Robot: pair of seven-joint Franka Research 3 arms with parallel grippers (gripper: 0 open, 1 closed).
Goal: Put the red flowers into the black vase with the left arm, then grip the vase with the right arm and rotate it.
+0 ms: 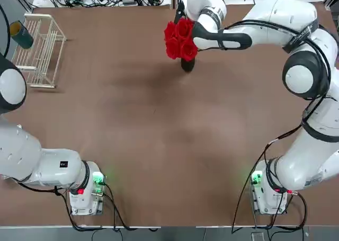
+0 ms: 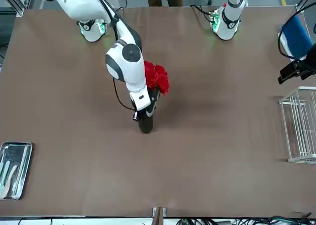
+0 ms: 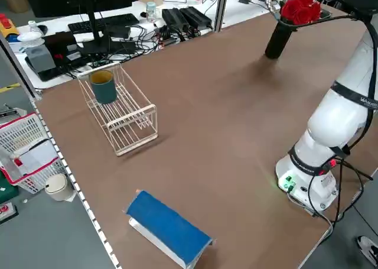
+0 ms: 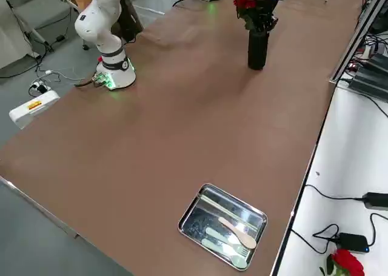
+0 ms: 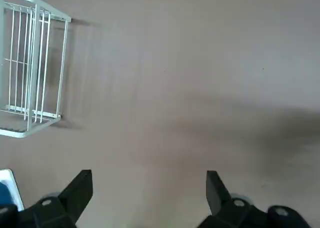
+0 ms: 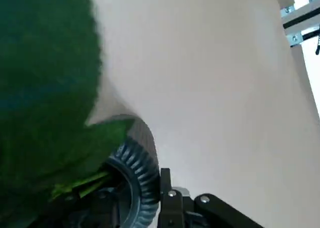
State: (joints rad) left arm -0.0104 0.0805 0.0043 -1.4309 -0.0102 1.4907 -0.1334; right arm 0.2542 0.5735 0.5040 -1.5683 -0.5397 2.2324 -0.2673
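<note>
Right now, grips the black vase (image 1: 187, 64) in the right gripper (image 4: 259, 30), fingers closed around the upper part, near twelve o'clock on the table (image 1: 159, 130) in the top view. Leans the vase in the front view, base apart from its shadow and seemingly clear of the tabletop. Bears the red roses (image 1: 180, 38) above the vase, heads bunched at about eleven o'clock from its dark base in the top view, with green stems (image 6: 92, 185) running into the ribbed mouth and large leaves (image 6: 45, 77) spreading beside it in the right wrist view.

Keeps to the table's left side with the left gripper (image 5: 150, 182), wide open and with nothing between the fingers, near two o'clock in the front view, beside a blue-topped block (image 2: 297, 37).

Shows a white wire rack (image 1: 43, 50) at ten o'clock in the top view, carrying a dark green cup (image 1: 22, 35) at its far left corner. Shows a metal tray (image 2: 15, 170) of utensils (image 2: 8, 180) at eight o'clock in the front view, and another red rose (image 4: 347, 262) at four o'clock in the right side view, on the white surface (image 4: 357, 148) beyond the table
</note>
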